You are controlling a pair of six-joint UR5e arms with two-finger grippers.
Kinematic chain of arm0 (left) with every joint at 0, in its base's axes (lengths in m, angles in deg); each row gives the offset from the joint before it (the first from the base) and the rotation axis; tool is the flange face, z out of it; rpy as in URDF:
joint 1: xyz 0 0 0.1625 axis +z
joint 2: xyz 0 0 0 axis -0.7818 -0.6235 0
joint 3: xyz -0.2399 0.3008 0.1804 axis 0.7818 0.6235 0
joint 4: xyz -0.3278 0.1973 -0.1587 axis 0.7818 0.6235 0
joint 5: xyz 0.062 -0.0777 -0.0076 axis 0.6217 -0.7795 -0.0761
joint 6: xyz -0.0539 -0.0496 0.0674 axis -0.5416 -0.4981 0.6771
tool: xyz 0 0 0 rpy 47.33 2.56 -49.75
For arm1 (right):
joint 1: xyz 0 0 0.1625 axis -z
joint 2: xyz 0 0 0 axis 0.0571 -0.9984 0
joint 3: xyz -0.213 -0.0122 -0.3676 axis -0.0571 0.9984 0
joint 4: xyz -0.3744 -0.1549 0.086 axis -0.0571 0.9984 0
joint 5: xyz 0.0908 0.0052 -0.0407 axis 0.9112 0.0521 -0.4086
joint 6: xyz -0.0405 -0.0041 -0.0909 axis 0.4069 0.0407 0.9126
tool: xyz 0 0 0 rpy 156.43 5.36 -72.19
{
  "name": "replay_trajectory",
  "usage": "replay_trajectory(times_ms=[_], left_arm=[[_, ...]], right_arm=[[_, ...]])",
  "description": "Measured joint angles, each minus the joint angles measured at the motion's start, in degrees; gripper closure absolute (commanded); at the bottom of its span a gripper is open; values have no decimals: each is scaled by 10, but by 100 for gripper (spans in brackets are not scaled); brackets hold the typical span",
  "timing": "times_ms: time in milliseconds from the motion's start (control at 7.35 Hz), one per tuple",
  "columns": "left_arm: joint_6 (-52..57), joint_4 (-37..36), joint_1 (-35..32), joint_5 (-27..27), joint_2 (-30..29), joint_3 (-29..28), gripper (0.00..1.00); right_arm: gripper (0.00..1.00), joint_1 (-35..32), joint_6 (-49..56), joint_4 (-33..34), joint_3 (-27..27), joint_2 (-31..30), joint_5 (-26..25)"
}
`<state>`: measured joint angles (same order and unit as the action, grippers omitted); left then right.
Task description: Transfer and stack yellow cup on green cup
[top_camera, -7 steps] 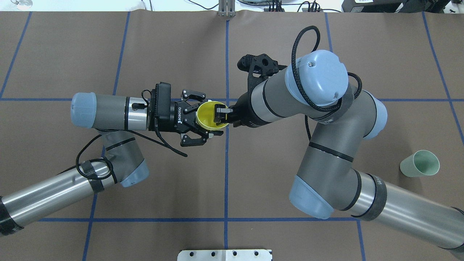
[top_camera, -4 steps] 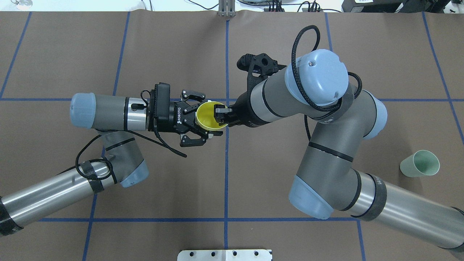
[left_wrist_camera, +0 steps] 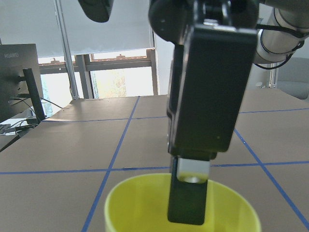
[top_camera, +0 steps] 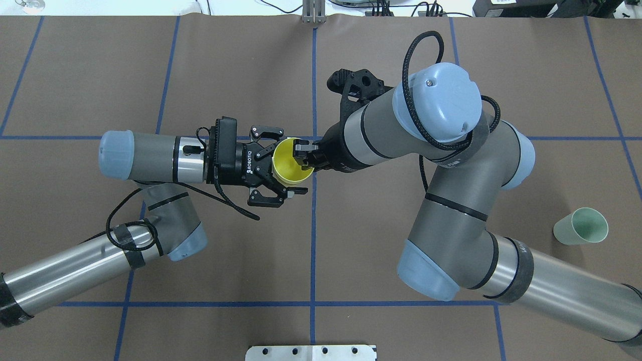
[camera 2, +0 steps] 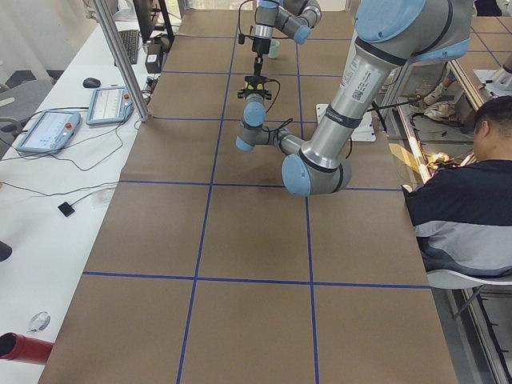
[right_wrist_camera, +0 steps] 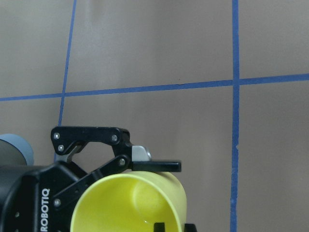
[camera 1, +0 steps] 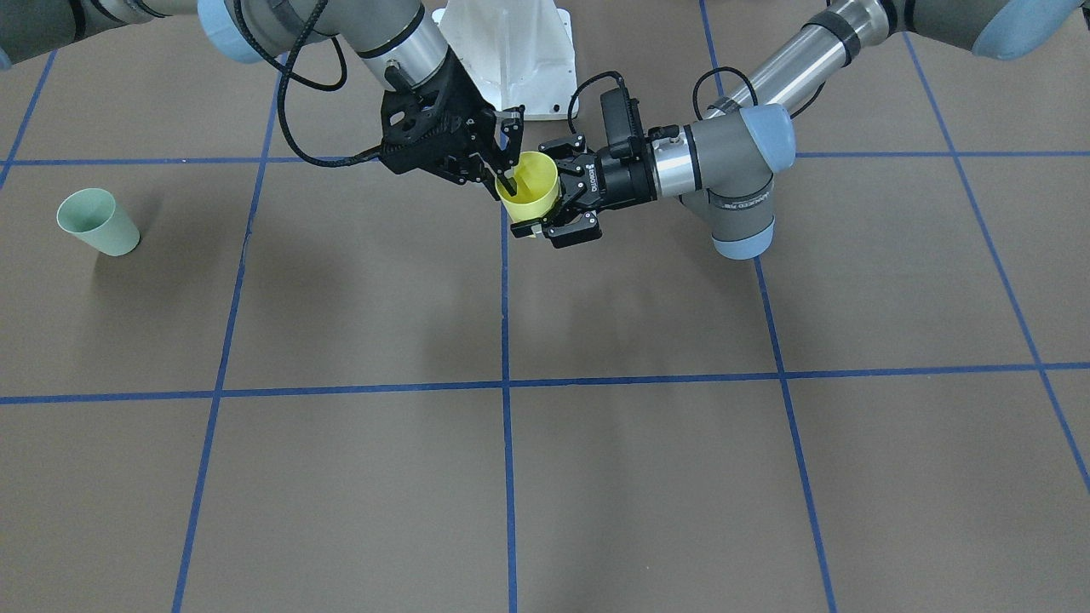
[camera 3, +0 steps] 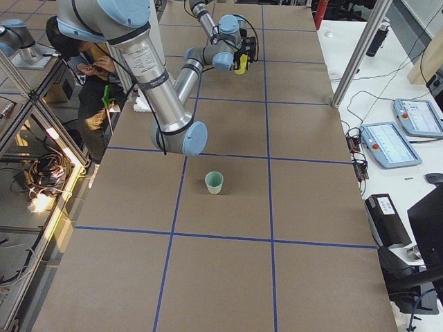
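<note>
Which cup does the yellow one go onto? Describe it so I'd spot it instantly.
On the brown table with its blue tape grid, follow the robot's right arm back towards its base. Beside it the green cup stands alone, open end up. It is pale mint, whereas the yellow cup is bright lemon and held in the air mid-table.

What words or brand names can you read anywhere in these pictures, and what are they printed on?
"ROBOTIQ": on the black body of the left end effector, clearest in the right wrist view.
"HUAWEI": on the dark monitor in the left wrist view.
Lettering on the elbow band of the left arm: too small to read.
The yellow cup and green cup carry no text.
</note>
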<state>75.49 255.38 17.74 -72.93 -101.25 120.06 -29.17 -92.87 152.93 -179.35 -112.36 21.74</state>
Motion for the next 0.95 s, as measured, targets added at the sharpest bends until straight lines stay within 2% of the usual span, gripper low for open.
replay_trajectory(times_ms=[952], left_arm=[[0, -3, 0, 47, -2, -3, 0]], right_arm=[[100, -38, -12, 25, -4, -26, 15]])
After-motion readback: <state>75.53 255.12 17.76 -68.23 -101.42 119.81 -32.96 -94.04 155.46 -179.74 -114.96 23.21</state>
